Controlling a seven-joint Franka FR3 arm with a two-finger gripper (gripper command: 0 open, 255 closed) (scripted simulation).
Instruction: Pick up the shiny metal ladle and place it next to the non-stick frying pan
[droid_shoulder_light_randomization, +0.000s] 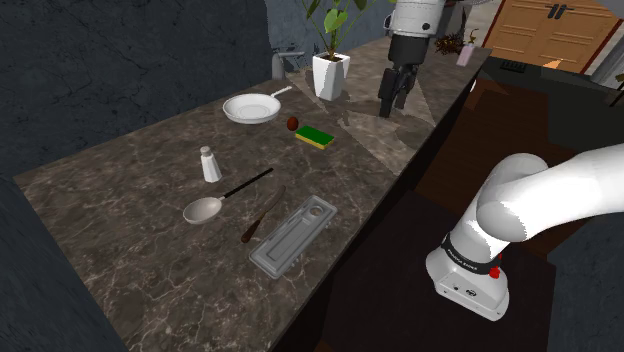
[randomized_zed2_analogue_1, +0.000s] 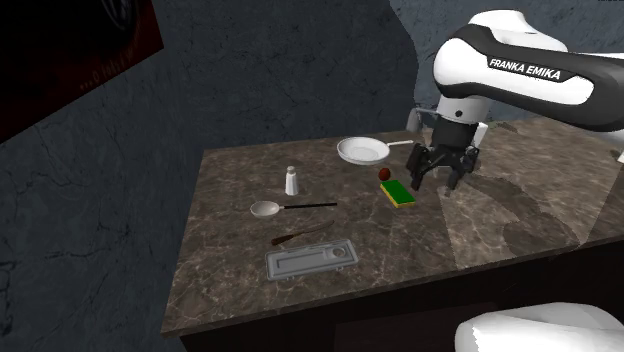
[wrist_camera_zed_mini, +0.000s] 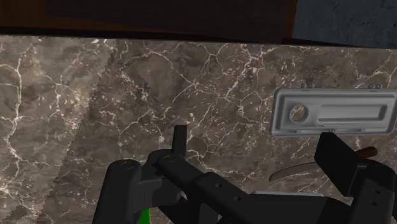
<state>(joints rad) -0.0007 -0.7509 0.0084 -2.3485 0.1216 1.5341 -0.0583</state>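
Shoulder view shows the ladle (droid_shoulder_light_randomization: 204, 209) lying on the counter (droid_shoulder_light_randomization: 110, 190), well apart from the empty, spread-fingered hand (droid_shoulder_light_randomization: 392, 104).

Keeps the white arm (droid_shoulder_light_randomization: 545, 195) in close, with the wrist stacked right above the black gripper (droid_shoulder_light_randomization: 391, 105). Points the gripper downward, hanging free. Holds the fingers (wrist_camera_zed_mini: 180, 139) well apart, with nothing clasped between them.
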